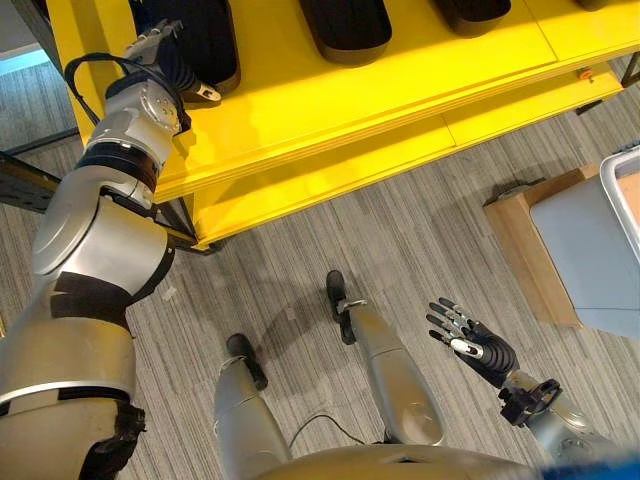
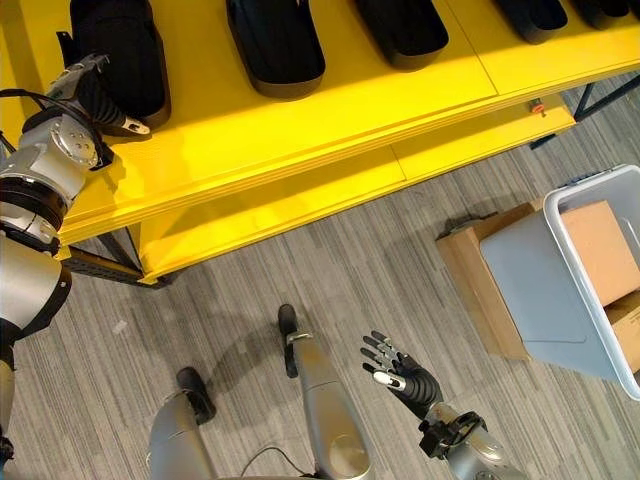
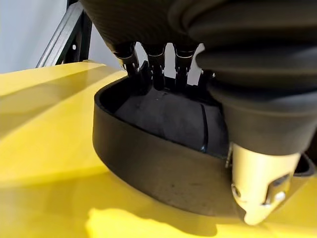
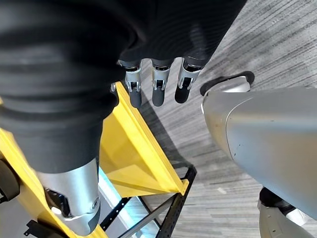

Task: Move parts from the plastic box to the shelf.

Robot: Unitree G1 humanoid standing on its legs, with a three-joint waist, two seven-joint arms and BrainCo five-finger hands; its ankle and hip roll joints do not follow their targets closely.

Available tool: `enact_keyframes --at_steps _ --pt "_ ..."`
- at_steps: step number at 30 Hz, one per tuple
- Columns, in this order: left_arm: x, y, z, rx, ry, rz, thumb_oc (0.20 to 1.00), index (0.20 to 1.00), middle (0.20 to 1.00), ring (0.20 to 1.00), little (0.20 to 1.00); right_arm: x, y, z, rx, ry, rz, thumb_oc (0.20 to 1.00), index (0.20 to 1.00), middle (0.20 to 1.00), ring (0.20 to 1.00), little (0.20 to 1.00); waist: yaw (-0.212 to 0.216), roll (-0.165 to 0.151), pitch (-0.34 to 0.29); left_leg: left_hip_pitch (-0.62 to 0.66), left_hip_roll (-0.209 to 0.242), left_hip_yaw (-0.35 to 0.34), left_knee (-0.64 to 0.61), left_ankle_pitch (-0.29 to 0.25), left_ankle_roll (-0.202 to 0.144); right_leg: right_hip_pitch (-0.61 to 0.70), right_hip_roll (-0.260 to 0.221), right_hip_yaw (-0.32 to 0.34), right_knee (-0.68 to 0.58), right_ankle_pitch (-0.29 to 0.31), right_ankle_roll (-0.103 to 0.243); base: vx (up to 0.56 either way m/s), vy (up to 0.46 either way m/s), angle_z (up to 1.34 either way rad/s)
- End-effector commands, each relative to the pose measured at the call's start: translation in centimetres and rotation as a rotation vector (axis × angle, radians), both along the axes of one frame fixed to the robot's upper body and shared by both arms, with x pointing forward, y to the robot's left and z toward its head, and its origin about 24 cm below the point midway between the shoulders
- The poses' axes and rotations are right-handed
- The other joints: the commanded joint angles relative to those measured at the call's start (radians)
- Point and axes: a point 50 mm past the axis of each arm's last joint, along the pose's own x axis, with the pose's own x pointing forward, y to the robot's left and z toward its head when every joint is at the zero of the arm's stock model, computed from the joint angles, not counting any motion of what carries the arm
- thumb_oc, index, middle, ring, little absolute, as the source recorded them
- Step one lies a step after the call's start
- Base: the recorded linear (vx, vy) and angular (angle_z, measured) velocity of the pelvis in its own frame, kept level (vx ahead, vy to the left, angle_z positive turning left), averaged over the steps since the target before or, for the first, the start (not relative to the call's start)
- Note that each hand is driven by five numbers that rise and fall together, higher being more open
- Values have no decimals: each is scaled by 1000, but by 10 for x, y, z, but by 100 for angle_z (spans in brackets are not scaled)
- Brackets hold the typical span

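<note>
A: At the upper left of the head views, our left hand [image 2: 95, 95] rests on the black part [image 2: 118, 45] lying on the yellow shelf [image 2: 300, 130]. In the left wrist view its fingers [image 3: 153, 69] reach down over the far rim into the hollow while the thumb sits against the near outer wall, so we read it as open around the rim.

B: And our right hand [image 2: 398, 372]?

A: Low in the frame over the floor, fingers spread, carrying nothing. The plastic box [image 2: 580, 290] sits at the right edge, well apart from it.

B: So we judge the step to be reaching for this part, which already stands in line with the other black parts [image 2: 275, 45] along the shelf.

A: Yes. We should close the fingers on the rim, make sure it lies flat and back from the shelf's front edge, then loosen the fingers and lift them straight out of the hollow, so we don't drag it.
</note>
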Motion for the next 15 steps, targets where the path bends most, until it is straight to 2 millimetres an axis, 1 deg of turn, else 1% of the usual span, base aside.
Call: enact_keyframes --at_steps 1,5,8,15 --pt "-9 17 23 -139 -130 30 1000 1000 1000 1000 1000 2 -10 5 5 -18 -13 1000 1000 1000 1000 1000 -24 1 28 -53 100 -139 22 44 -54 22 -91 75 43 -62 138 0 0 0" --pt "-9 16 24 -173 -142 26 1000 1000 1000 1000 1000 3 -10 5 4 -19 -11 1000 1000 1000 1000 1000 -29 1 25 -51 102 -135 24 43 -55 18 -87 79 43 -62 137 0 0 0" --pt "-8 14 25 -217 -161 18 1000 1000 1000 1000 1000 3 -11 6 4 -22 -15 1000 1000 1000 1000 1000 -36 -1 21 -48 113 -131 22 43 -57 8 -80 86 49 -65 135 6 -13 -5" --pt "-8 14 25 -237 -162 7 1000 1000 1000 1000 1000 5 -10 5 5 -21 -18 1000 1000 1000 1000 1000 -42 0 16 -51 121 -128 22 46 -60 -3 -71 90 51 -65 134 9 -14 -7"
